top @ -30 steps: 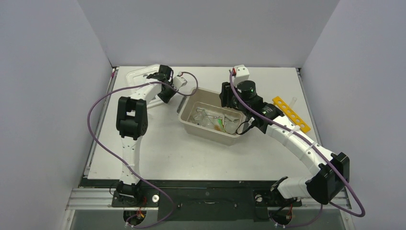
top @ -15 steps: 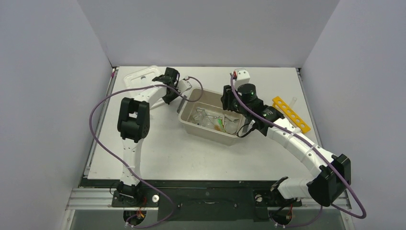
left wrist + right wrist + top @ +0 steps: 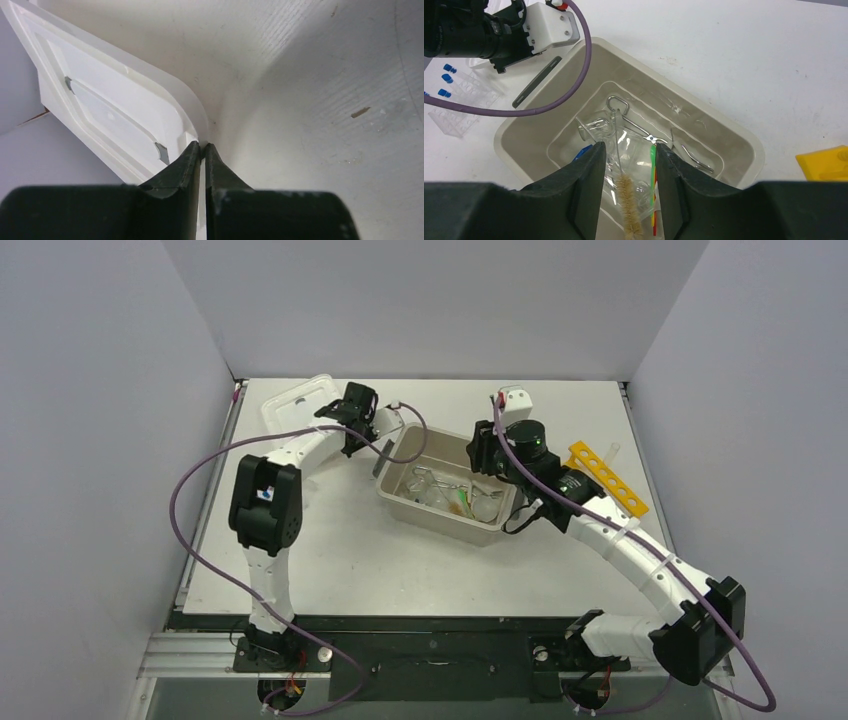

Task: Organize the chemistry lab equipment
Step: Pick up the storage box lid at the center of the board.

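Beige tub [image 3: 684,96] holds one wire brush [image 3: 630,200]; left jaws together, right jaws apart.

You have open table [image 3: 400,575] in front of the tub [image 3: 440,527]. Inside it, the brush [image 3: 630,200], spatula [image 3: 653,172] and clear glassware [image 3: 596,125] crowd the floor beneath your right end effector [image 3: 629,148]. The yellow rack [image 3: 608,478] hems in the right side. The left arm [image 3: 300,445] and lid [image 3: 290,398] block the far left.

On the worktop [image 3: 340,550] the tub [image 3: 440,523] sits centrally, holding the brush [image 3: 630,202], the spatula [image 3: 653,180] just right of it and a beaker [image 3: 594,127] behind, with the lid [image 3: 295,400] behind-left and the rack [image 3: 608,478] to the tub's right.
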You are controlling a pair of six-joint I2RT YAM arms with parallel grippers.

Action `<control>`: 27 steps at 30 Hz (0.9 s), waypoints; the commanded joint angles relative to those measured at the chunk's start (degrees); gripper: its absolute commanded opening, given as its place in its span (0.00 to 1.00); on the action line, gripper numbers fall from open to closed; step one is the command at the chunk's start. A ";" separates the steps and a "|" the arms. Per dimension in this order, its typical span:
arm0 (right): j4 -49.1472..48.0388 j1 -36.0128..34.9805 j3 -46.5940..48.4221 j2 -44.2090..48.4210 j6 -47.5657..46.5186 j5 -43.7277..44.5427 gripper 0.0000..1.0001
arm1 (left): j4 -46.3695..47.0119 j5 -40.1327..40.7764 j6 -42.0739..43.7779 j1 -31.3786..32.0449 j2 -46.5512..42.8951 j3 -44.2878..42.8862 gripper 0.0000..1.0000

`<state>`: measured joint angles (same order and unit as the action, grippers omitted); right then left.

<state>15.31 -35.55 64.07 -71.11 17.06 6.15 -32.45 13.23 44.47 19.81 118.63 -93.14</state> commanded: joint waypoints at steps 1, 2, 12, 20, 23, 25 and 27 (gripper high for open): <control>-1.15 0.39 -0.79 2.85 0.81 0.02 0.37 | 3.39 1.46 2.33 1.93 -7.07 -0.57 0.00; -1.29 0.39 -0.97 3.29 0.93 0.07 0.37 | 3.41 1.63 2.40 2.13 -7.90 -0.66 0.00; -1.05 0.31 -2.26 5.54 1.05 0.46 0.37 | 3.76 3.76 4.32 4.79 -13.77 -0.61 0.00; -1.52 0.37 -3.17 8.29 0.52 2.40 0.37 | 2.68 5.93 6.94 6.90 -18.57 -4.41 0.00; -1.02 0.39 -2.87 9.24 -0.31 3.40 0.37 | 1.28 6.94 7.11 7.95 -20.47 -5.82 0.00; -0.91 0.47 -2.85 10.26 -1.44 4.19 0.37 | -0.52 6.20 7.30 8.53 -22.13 -7.11 0.00; -1.27 0.76 -3.16 11.75 -2.85 5.16 0.37 | -2.99 5.01 7.82 9.34 -24.09 -8.71 0.00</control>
<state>15.53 -35.55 60.90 -62.81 16.75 8.32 -34.11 17.61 50.28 27.75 101.47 -96.29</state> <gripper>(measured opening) 0.370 0.031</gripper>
